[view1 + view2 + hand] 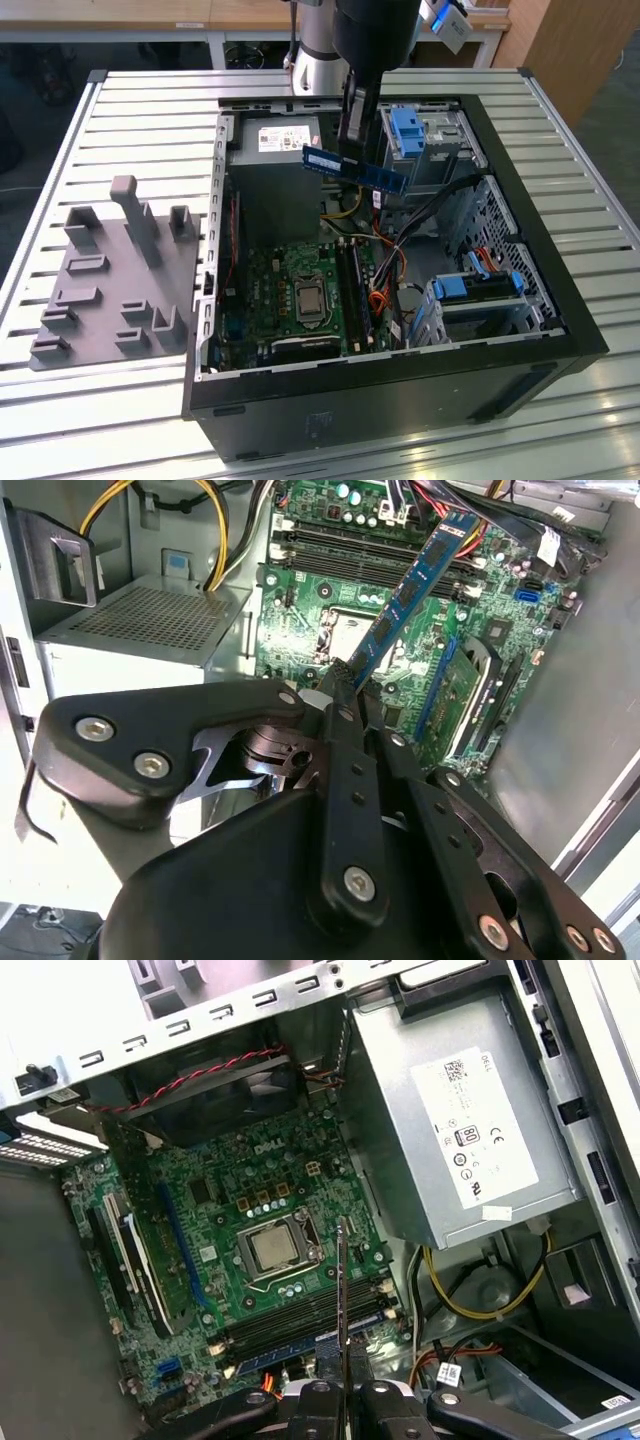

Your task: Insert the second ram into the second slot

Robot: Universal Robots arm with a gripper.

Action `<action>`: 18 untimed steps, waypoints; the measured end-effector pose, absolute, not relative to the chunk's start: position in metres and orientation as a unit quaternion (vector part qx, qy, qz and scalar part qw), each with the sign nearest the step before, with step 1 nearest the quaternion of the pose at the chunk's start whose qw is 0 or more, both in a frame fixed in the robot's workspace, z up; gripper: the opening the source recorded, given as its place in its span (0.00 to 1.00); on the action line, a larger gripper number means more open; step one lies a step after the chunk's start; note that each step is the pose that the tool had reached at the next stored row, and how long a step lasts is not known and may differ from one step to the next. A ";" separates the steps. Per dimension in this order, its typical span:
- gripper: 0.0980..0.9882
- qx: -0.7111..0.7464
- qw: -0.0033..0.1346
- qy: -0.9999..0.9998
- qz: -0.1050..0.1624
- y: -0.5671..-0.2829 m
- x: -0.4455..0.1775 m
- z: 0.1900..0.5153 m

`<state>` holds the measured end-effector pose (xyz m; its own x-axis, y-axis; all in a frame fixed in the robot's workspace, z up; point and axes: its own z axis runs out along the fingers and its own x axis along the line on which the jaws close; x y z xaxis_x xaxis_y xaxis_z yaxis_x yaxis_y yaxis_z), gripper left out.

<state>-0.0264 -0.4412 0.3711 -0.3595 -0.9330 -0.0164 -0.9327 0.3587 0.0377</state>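
An open computer case (pixel 500 300) lies on its side on a slatted metal bench (pixel 150 110). The arm's pincer (pixel 356 140) hangs over the opening, clamped shut on the second ram (pixel 355 170), a blue stick held tilted in the air above the green motherboard (pixel 290 290). In the first wrist view the stick (pixel 341 1280) appears edge-on over the memory slots (pixel 300 1318) beside the processor socket (pixel 275 1250), not seated.

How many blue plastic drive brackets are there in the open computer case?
2. One blue bracket sits at the exterior view's right of the held second ram; the other bracket sits on the drive cage nearer the camera. The arm may hide more.
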 end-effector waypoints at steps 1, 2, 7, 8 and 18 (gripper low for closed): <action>0.04 0.565 0.004 -0.825 -0.020 -0.441 -0.026 0.371; 0.04 0.564 0.004 -0.826 -0.020 -0.441 -0.026 0.371; 0.04 0.558 0.004 -0.830 -0.020 -0.441 -0.026 0.371; 0.04 0.557 0.004 -0.831 -0.020 -0.441 -0.026 0.371; 0.04 0.544 0.003 -0.839 -0.020 -0.441 -0.026 0.371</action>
<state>-0.0265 -0.4412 0.3710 -0.4072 -0.9132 -0.0163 -0.9129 0.4064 0.0377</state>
